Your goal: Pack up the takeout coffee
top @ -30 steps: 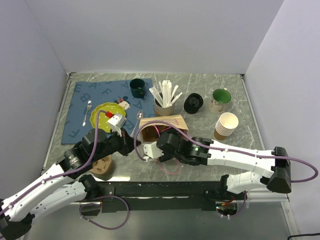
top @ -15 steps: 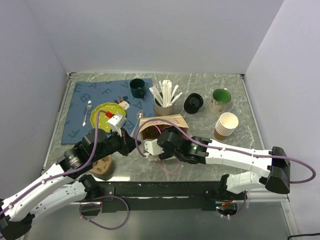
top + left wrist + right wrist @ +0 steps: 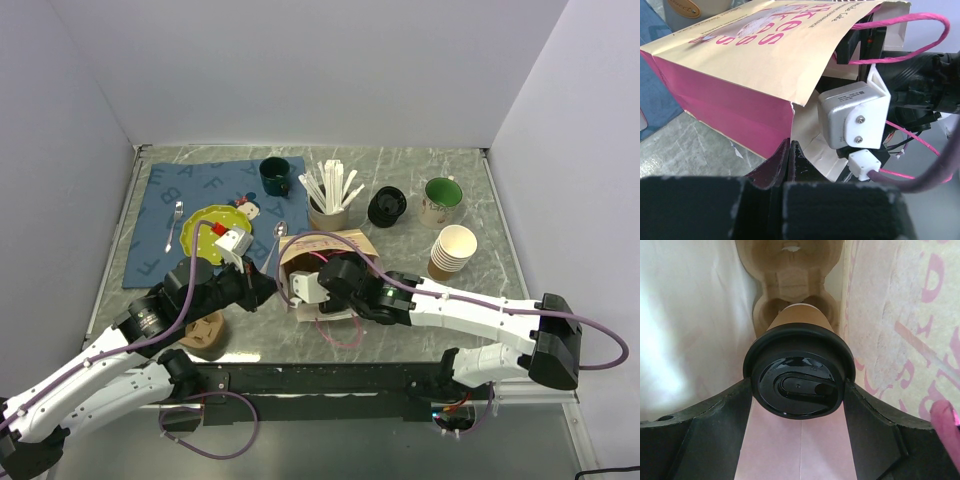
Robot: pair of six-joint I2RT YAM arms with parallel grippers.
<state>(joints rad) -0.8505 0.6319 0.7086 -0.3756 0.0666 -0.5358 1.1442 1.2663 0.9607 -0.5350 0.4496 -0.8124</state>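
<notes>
The takeout coffee (image 3: 798, 371), a tan paper cup with a black lid, is upright inside the pink and cream paper bag (image 3: 338, 243). My right gripper (image 3: 797, 390) reaches into the bag's mouth, and its fingers (image 3: 735, 410) press the lid from both sides. A moulded cardboard cup carrier (image 3: 790, 275) lies behind the cup in the bag. In the top view the cup is hidden by the bag and by the right wrist (image 3: 310, 285). My left gripper (image 3: 788, 149) is shut on the bag's rim at the mouth; it also shows in the top view (image 3: 270, 288).
A stack of lidless tan cups (image 3: 452, 252), loose black lids (image 3: 386, 206), a green-lined mug (image 3: 440, 200), a cup of stir sticks (image 3: 328, 195) and a dark mug (image 3: 275, 175) stand behind the bag. A blue mat (image 3: 165, 195) holds a yellow plate (image 3: 210, 220). A brown cardboard piece (image 3: 205, 333) lies near the front edge.
My right wrist has moved down and a little left, deeper into the bag's mouth. The left arm and the bag have stayed put.
</notes>
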